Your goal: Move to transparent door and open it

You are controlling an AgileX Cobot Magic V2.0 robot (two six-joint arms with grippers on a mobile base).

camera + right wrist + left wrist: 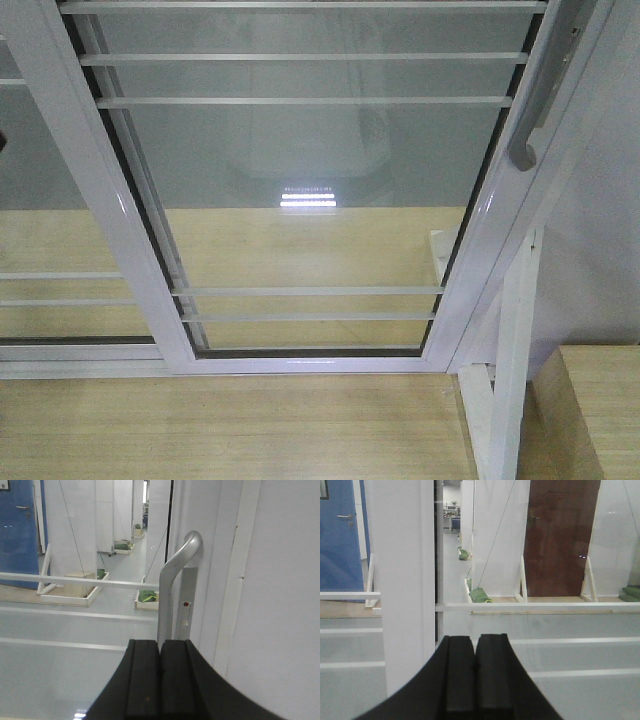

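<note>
While right tool (160,647) faces handle (176,575) of transparent door (65,630), pads (143,680) together

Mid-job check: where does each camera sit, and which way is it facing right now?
Front: on the robot's front, facing the transparent door, with the handle at upper right; no robot parts visible.
Left wrist: behind the shut left jaws, facing a white frame stile.
Right wrist: behind the shut right jaws, facing the handle close ahead.
Shared: front and right wrist both show the handle.
</note>
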